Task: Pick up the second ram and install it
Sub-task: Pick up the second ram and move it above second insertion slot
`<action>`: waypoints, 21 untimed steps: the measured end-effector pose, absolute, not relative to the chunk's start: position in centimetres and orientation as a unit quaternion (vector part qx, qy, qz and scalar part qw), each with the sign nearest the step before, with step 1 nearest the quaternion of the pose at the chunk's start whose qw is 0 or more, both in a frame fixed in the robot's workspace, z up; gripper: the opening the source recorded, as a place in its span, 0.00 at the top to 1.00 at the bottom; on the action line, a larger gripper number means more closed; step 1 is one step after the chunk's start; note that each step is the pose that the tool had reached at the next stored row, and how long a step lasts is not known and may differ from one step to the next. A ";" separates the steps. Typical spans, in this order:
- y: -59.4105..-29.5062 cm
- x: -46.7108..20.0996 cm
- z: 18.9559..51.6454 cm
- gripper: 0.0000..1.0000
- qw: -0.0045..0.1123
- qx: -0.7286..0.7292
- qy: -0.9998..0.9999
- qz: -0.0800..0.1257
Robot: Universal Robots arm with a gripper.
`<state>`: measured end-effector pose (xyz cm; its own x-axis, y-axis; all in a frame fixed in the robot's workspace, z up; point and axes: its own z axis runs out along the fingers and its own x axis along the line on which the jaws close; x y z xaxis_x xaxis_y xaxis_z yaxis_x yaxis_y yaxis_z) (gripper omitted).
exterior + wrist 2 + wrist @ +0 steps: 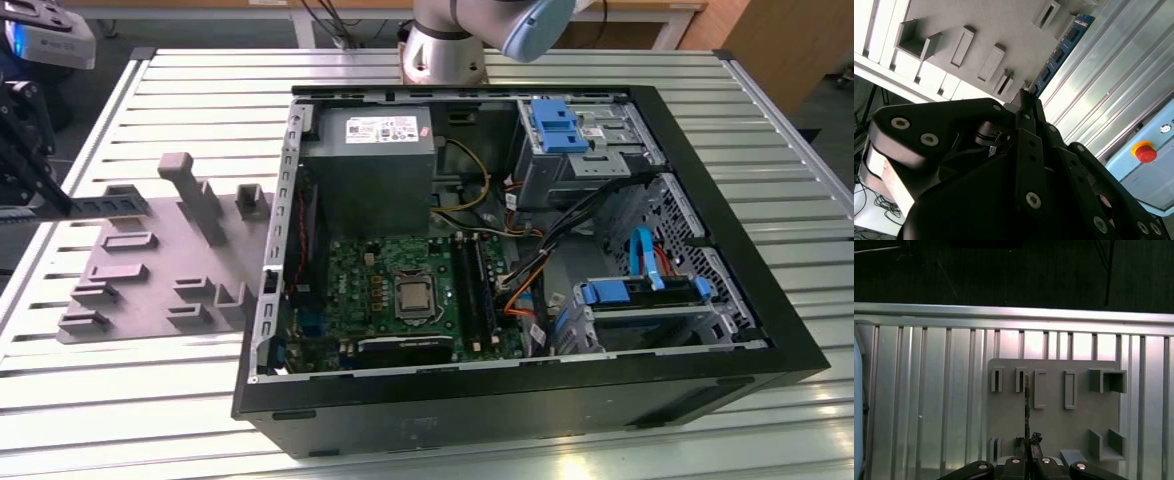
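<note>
Gripper is turned sideways at the edge of the grey plate, clamped near the middle of the ram, which sticks out level above that plate, well apart from the case.

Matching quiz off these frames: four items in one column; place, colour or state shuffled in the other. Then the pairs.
Column A
1. second ram
2. holder plate
3. power supply
4. emergency stop button

Column B
a. red top
b. inside the open case, next to the motherboard
c. clamped near its middle in the gripper
d. flat on the slatted table, at the exterior view's left of the case

Pairs: 1-c, 2-d, 3-b, 4-a
</note>
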<state>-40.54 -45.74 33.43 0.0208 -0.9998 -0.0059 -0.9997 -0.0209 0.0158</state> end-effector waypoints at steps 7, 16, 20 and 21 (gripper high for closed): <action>-45.7 -40.5 33.7 0.86 0.004 0.714 -0.700 -0.008; -45.7 -40.5 34.1 0.86 0.004 0.714 -0.700 -0.008; -45.7 -40.5 34.5 0.86 0.004 0.714 -0.700 -0.008; -45.7 -40.5 34.7 0.86 0.004 0.714 -0.700 -0.008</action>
